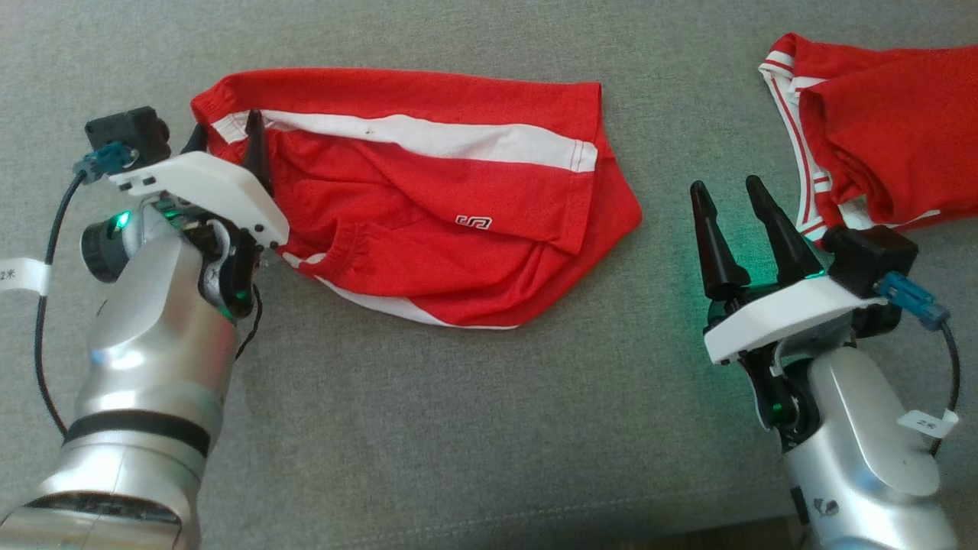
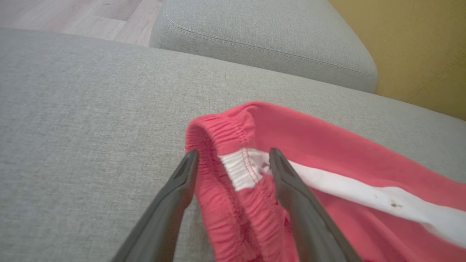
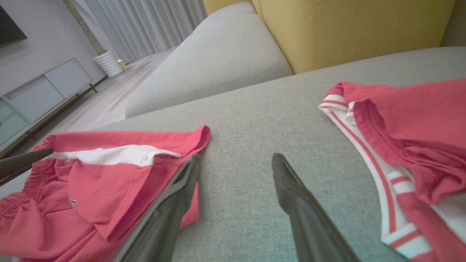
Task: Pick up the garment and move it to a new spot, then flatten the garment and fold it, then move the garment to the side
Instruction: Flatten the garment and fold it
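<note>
We find the garment (image 1: 428,206), a pair of red shorts with a white stripe (image 1: 458,141), lying crumpled on the grey sofa cushion (image 1: 458,420), left of centre in the head view. Its elastic waistband (image 2: 214,196) points toward the robot's left.

The left gripper (image 1: 225,141) stands at that waistband end with its fingers spread apart. In the left wrist view one finger lies over the red cloth by the stripe and the other sits just outside the waistband's edge, so the jaws straddle the corner without pinching it. We cannot tell whether the fingers touch the cloth.

The right gripper (image 1: 726,185) is also spread wide and holds nothing. It is over bare cushion, between the shorts and a second red garment (image 1: 894,130) with white striped trim at the upper right. The two garments lie well apart.

A yellow back cushion (image 3: 346,29) stands behind the seat.
</note>
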You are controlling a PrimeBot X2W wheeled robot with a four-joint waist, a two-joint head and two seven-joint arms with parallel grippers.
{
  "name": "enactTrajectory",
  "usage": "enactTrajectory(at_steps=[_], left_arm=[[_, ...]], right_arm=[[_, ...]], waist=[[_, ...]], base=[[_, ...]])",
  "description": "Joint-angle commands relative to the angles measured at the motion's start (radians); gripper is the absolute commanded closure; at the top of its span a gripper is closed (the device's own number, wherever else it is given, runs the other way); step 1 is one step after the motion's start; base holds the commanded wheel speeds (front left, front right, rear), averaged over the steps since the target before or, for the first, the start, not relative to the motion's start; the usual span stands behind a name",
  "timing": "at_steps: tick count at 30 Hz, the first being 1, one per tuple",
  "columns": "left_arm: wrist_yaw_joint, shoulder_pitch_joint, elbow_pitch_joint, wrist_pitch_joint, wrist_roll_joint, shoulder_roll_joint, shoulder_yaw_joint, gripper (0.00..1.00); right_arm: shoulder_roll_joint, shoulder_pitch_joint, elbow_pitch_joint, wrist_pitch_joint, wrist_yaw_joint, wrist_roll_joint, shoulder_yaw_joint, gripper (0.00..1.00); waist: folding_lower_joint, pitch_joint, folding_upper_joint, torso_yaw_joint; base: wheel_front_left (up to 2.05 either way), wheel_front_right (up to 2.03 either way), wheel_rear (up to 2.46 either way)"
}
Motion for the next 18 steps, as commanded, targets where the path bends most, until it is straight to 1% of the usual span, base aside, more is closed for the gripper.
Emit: enactTrajectory(at_steps=[1, 7, 8, 9, 10, 11, 12, 18], left_arm=[[-0.008, -0.049, -0.01, -0.015, 0.006, 0.034, 0.016, 0.0], [-0.025, -0.075, 0.04, -0.03, 0.001, 0.035, 0.01, 0.0], [-0.029, -0.079, 0.047, -0.032, 0.0, 0.034, 0.009, 0.08], [-0.035, -0.083, 0.053, -0.032, -0.001, 0.033, 0.007, 0.35], [-0.042, -0.086, 0.059, -0.033, -0.002, 0.031, 0.005, 0.51], [-0.05, -0.089, 0.065, -0.032, -0.006, 0.028, 0.005, 0.74], [-0.057, -0.092, 0.072, -0.029, -0.009, 0.026, 0.004, 1.0], [-0.075, -0.105, 0.097, -0.045, -0.015, 0.017, -0.004, 1.0]], right_arm=[[0.005, -0.02, -0.029, -0.01, 0.003, -0.005, 0.015, 0.0], [0.004, -0.024, -0.032, -0.008, 0.003, -0.009, 0.014, 0.0], [0.004, -0.025, -0.033, -0.008, 0.003, -0.01, 0.014, 0.0], [0.004, -0.025, -0.034, -0.007, 0.003, -0.011, 0.013, 0.0], [0.003, -0.026, -0.035, -0.007, 0.003, -0.012, 0.013, 0.0], [0.003, -0.026, -0.036, -0.006, 0.003, -0.012, 0.013, 0.0], [0.003, -0.026, -0.036, -0.006, 0.003, -0.013, 0.013, 0.0], [0.005, -0.026, -0.038, -0.005, 0.003, -0.015, 0.012, 0.0]], waist=[[-0.0001, 0.001, 0.0, 0.001], [-0.0001, 0.004, 0.0, 0.003], [-0.0001, 0.005, 0.0, 0.003], [-0.0001, 0.006, 0.0, 0.003], [-0.0001, 0.006, 0.0, 0.003], [-0.0001, 0.006, 0.0, 0.003], [-0.0001, 0.007, 0.0, 0.004], [-0.0001, 0.0, 0.0, 0.007]], base=[[0.0, 0.0, 0.0], [0.0, 0.0, 0.0], [0.0, 0.0, 0.0], [0.0, 0.0, 0.0], [0.0, 0.0, 0.0], [0.0, 0.0, 0.0], [0.0, 0.0, 0.0], [0.0, 0.0, 0.0]])
